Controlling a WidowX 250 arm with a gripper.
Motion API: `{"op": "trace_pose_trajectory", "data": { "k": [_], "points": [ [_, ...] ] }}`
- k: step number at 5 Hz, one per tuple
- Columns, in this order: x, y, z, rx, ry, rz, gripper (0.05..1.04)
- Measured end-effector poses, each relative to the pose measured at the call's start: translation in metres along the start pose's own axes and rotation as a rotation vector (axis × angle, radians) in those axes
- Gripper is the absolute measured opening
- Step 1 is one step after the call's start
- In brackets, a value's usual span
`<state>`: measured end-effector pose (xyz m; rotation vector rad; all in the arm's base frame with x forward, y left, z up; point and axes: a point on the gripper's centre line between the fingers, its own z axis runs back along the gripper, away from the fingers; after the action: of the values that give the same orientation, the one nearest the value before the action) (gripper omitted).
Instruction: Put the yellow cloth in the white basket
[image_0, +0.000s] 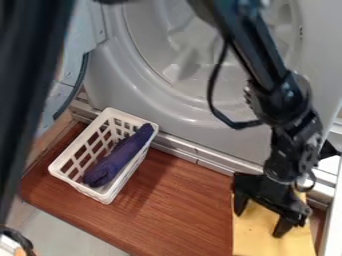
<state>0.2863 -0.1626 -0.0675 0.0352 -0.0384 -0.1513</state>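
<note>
Yellow cloth (257, 235), flat and straight-edged

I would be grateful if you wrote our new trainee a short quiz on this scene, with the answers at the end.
1. True or false: the gripper is at the yellow cloth.
2. Which thing lies in the basket?
a) the yellow cloth
b) the purple roll
c) nothing
3. Fill in one word, "apart" or "together": the gripper's two fingers stand ____.

Key: 1 true; 2 b; 3 apart.
</note>
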Motion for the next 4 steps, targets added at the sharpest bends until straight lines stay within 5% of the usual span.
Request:
{"op": "trace_pose_trajectory", "data": {
  "k": [2,4],
  "points": [
    [-0.005,-0.001,-0.008,-0.006,-0.018,0.024,0.83],
    [-0.018,0.007,0.013,-0.008,-0.041,-0.059,0.274]
  ]
}}
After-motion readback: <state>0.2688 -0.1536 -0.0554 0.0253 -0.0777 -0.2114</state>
